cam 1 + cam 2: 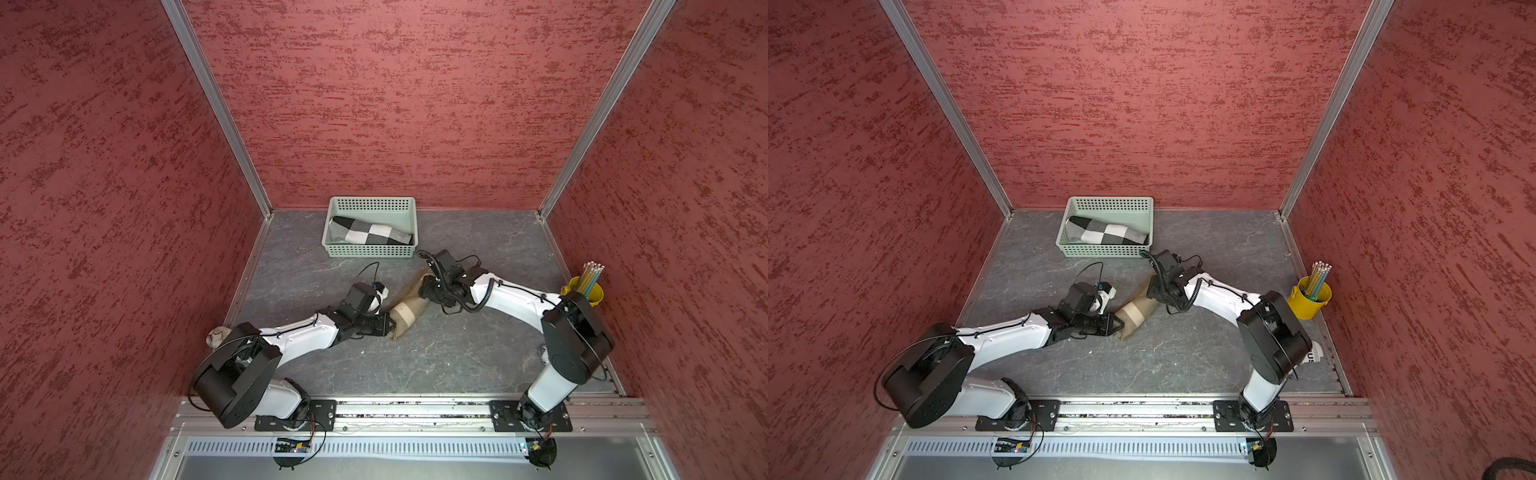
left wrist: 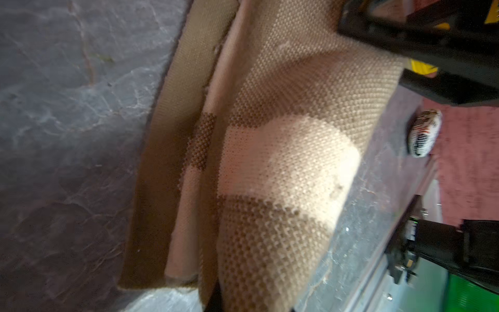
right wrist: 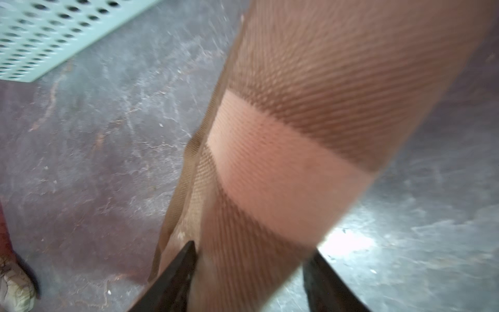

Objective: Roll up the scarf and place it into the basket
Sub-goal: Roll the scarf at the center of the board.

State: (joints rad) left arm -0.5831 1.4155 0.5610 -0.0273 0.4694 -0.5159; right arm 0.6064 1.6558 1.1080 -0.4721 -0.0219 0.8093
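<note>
Tan knit scarf (image 1: 405,311): rolled into a short log on the grey table (image 1: 457,357), lying between the two arms; near the basket (image 1: 370,250), not in it.
Basket contents: black-and-white checked cloth (image 1: 370,232) already lying along the floor.
Right gripper (image 3: 253,248): fingers spread, straddling one end of the roll.
Left gripper (image 1: 388,328): at the opposite end; fingertips buried under fabric in the wrist view, so pinching or not, cannot tell.
Loose layer (image 2: 172,162): flat tail beside the roll, not wound in.
Step in hand: probably tidying the roll on the table.
Lifting it well later: close across the full thickness, catching the outer tail; raise both ends level; avoid pulling along the roll, likely to telescope it.
Placement: lower beside the checked cloth; release only once resting.
</note>
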